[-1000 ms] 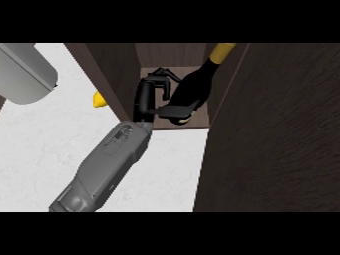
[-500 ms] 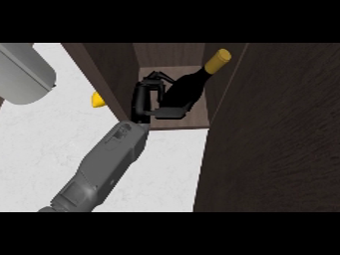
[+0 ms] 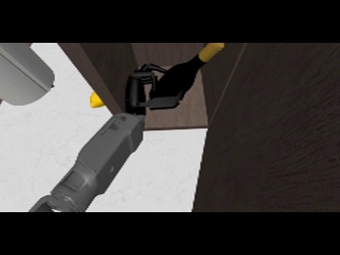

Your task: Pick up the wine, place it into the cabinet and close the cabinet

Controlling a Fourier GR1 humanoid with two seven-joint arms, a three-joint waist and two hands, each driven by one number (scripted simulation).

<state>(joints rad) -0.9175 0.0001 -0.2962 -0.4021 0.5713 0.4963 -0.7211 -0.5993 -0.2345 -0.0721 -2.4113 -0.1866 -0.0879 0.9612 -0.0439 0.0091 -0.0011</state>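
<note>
Head view. Cabinet [image 3: 165, 122]: dark brown wood, standing open, its inner floor and back panel visible at upper centre. Cabinet door [image 3: 283, 134]: dark wood grain, swung open, filling the right side of the view from top to bottom.

Wine bottle [image 3: 178, 82]: black body, yellow cap at the neck end, lay tilted inside the cabinet opening, neck pointing up and to the right toward the door's edge, base toward the lower left. Whether its base rested on the cabinet floor could not be told.

Hand [image 3: 135, 89]: black, at the end of a grey forearm [image 3: 98, 164] that rose from the lower left of the view. Which arm this was could not be told from the frame; it was taken as the left. Fingers and thumb were curled round the lower body of the wine bottle, holding it within the cabinet.

Counter [image 3: 33, 144]: white, speckled, lying left of the cabinet and below it.

Yellow object [image 3: 95, 99]: small, on the counter just beside the cabinet's left wall, partly hidden by it.

Grey rounded object [image 3: 14, 74]: large, pale, at the upper left corner, cut off by the view's edge.
</note>
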